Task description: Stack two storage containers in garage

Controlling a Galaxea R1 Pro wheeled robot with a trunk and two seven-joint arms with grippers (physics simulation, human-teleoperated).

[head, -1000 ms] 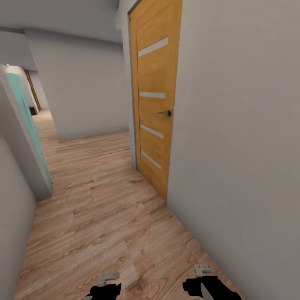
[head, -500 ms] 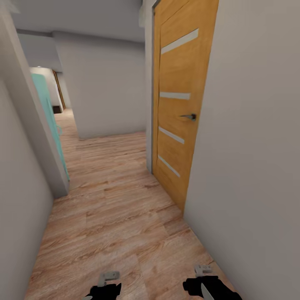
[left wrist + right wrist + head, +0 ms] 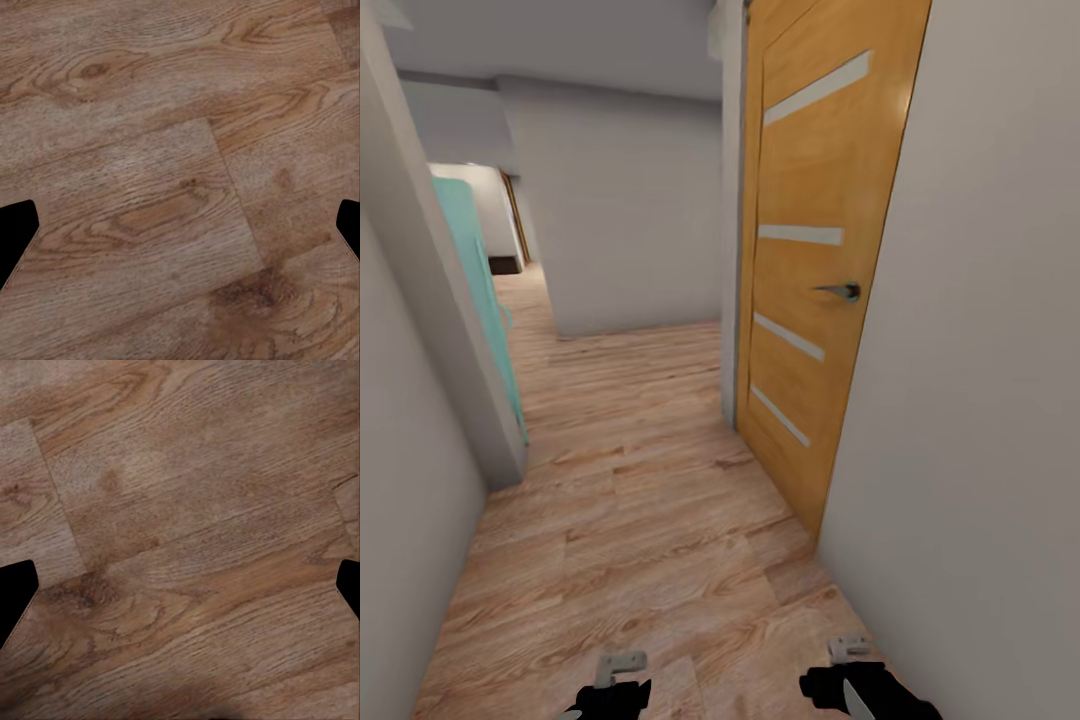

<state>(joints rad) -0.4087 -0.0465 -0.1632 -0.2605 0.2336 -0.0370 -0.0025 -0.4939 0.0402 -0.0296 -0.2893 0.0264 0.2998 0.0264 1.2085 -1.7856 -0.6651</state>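
Hallway, wood-plank floor (image 3: 630,520). At far left a pale wall (image 3: 400,500) is seen, then a wall end with a teal panel (image 3: 485,300) behind it. A grey wall (image 3: 630,220) stands across the passage further ahead, with the passage bending left past it. Right of centre a wooden door (image 3: 810,280) with glass strips and a dark handle (image 3: 842,292) is seen shut in its frame, set into the right-hand wall (image 3: 980,400).

Left gripper (image 3: 180,225): in the wrist view its two dark fingertips sit at opposite picture edges, spread wide, with bare planks between them; nothing is held. Right gripper (image 3: 180,585): likewise spread wide over planks and empty. Both are hung low in front of the base.

Task state: neither container is carried, and where they are cannot be told from these pictures. No concrete floor is seen, so the garage is judged not yet entered. Fetching, carrying, setting down and stacking all appear to be left.

Against the earlier frames: the door and right wall are now larger and further right in the picture, and the left wall fills more of the left edge. The whole view has shifted, so the base is taken to have rolled forward and turned; the things themselves are not moved. The grippers are unchanged in pose.
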